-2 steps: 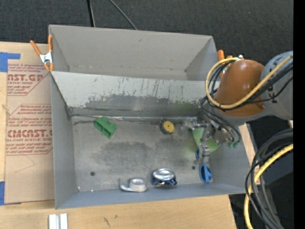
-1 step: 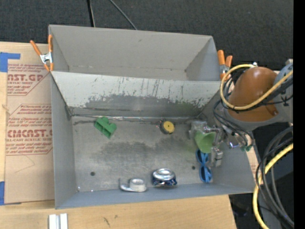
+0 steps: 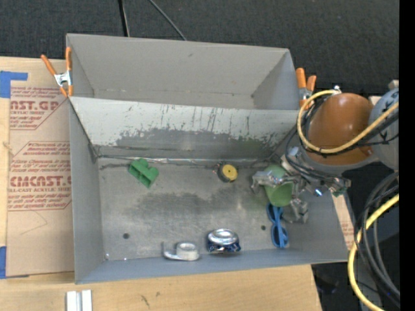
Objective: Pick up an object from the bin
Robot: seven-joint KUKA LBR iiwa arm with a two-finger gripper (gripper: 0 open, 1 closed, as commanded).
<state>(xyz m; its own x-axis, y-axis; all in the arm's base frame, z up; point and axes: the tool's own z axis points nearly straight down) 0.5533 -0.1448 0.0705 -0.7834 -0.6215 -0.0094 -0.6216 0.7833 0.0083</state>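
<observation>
Bin [image 3: 84, 193] from above, with places read as a clock face on the bin floor.

My pincer [image 3: 281, 192] stands at 3 o'clock, low over the floor near the right wall. My arm's orange cover [image 3: 340, 129] and looped yellow cables [image 3: 303, 118] lie beyond it, at its 2 o'clock, above the rim. A pale green thing [image 3: 277, 175], rounded in outline, sits right at my pincer and is partly masked by its metal parts. I cannot tell whether my pincer is released, clenched, or grasping this piece.

A blue thing [image 3: 279, 229], long and narrow, lies on the floor just at my pincer's 6 o'clock, at 4 o'clock of the floor. A yellow disc [image 3: 227, 172] rests at 1 o'clock, close to the foot of the back wall. A green block [image 3: 143, 172] lies tilted at 10 o'clock, well apart from my pincer. A crushed can [image 3: 223, 241], blue and silver, lies at 6 o'clock by the front wall. A tape roll [image 3: 181, 251], pale grey, sits just beside the can at its 8 o'clock.
</observation>
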